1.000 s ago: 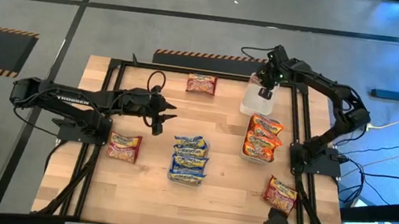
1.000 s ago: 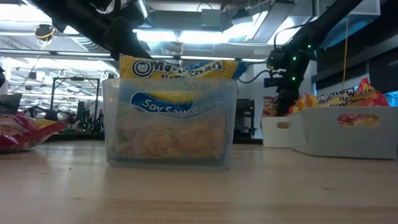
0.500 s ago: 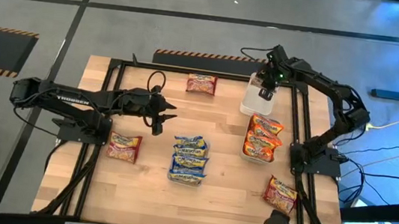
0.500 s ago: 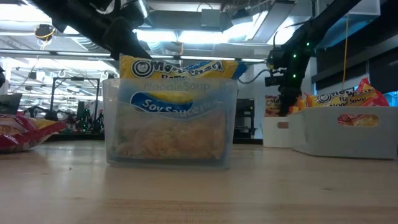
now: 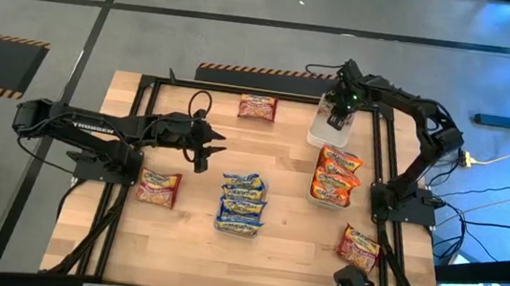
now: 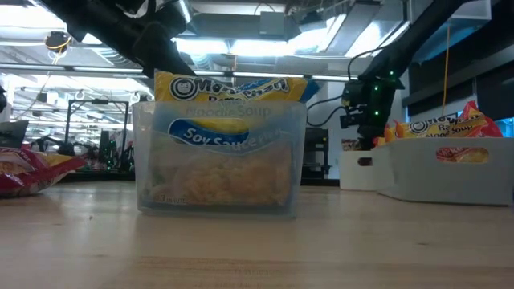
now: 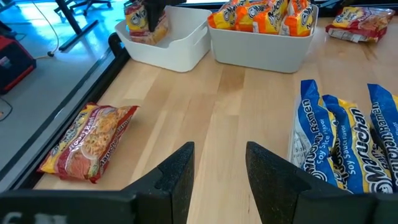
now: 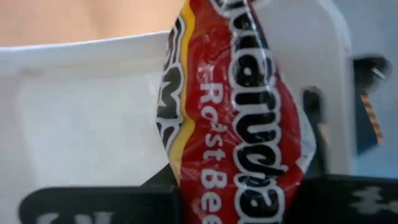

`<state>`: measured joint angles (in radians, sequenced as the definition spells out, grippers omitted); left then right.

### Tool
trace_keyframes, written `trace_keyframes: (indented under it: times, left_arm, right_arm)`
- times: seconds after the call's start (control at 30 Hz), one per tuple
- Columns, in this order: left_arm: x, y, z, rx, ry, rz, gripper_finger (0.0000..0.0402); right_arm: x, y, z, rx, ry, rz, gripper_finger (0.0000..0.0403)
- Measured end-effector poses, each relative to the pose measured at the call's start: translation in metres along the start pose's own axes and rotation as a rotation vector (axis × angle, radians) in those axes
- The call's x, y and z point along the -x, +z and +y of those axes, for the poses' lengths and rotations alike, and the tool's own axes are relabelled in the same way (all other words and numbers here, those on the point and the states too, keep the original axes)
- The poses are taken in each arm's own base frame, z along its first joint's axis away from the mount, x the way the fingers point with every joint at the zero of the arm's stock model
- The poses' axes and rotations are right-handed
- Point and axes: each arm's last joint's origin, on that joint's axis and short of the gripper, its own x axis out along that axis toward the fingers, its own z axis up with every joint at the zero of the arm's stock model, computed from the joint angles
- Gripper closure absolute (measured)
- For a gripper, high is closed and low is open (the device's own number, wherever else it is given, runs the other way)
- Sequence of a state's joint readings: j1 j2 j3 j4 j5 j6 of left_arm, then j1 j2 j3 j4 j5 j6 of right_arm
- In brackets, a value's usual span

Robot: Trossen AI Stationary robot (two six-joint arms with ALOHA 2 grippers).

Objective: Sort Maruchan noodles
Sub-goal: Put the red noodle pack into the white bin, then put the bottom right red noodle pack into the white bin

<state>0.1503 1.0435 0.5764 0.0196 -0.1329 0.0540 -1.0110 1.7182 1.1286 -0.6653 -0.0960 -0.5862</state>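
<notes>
On the wooden bench (image 5: 281, 252), your right claw (image 5: 339, 114) gripped a dark red packet (image 8: 233, 118) over the white bin (image 5: 317, 131), upper right; your left claw (image 7: 217, 171) stood released, centre left.

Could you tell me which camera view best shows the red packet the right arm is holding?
The right wrist view: the red packet fills it, label readable. The left wrist view shows it small in the white bin; the high view hides it under the right gripper.

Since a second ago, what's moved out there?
The right gripper, shut on a red noodle packet, has lowered slightly over the white bin. The left gripper, open, and the loose packets stayed put.
</notes>
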Motion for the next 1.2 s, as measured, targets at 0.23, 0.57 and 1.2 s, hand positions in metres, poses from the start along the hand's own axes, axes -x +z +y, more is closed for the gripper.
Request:
trace_keyframes:
  times: [0.23, 0.57, 1.2]
  left_arm:
    - [0.0, 0.0, -0.004, -0.009, -0.017, -0.002, 0.0264]
    - [0.001, 0.0, -0.008, -0.013, -0.077, -0.005, 0.0264]
    - [0.001, 0.005, -0.007, -0.018, -0.067, -0.048, 0.0264]
  right_arm:
    - [-0.003, 0.001, -0.002, -0.057, -0.05, 0.02, 0.028]
    - [0.011, 0.008, -0.008, -0.056, -0.136, 0.078, 0.0152]
    - [0.035, 0.011, -0.009, -0.052, -0.217, 0.044, 0.0132]
